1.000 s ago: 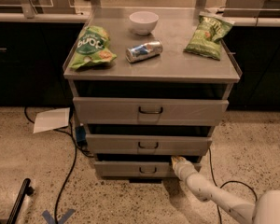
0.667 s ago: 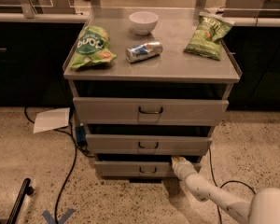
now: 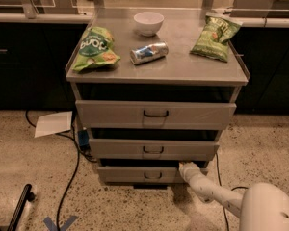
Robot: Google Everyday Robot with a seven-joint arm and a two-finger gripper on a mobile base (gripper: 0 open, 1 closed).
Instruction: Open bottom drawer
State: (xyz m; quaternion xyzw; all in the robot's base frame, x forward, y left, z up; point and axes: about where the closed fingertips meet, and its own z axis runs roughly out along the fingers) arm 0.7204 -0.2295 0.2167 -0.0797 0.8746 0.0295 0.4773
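The bottom drawer (image 3: 135,174) is the lowest grey metal front of the cabinet, with a small dark loop handle (image 3: 152,175). A dark gap shows above its front. My gripper (image 3: 184,168) sits at the drawer's top right edge, to the right of the handle, at the end of my white arm (image 3: 216,194) that reaches in from the lower right. The middle drawer (image 3: 153,148) and the wider top drawer (image 3: 155,114) are above it.
On the cabinet top (image 3: 183,66) lie two green chip bags (image 3: 95,48) (image 3: 215,35), a white bowl (image 3: 148,23) and a can on its side (image 3: 149,53). A paper sheet (image 3: 53,123) and black cables (image 3: 72,177) lie on the speckled floor to the left.
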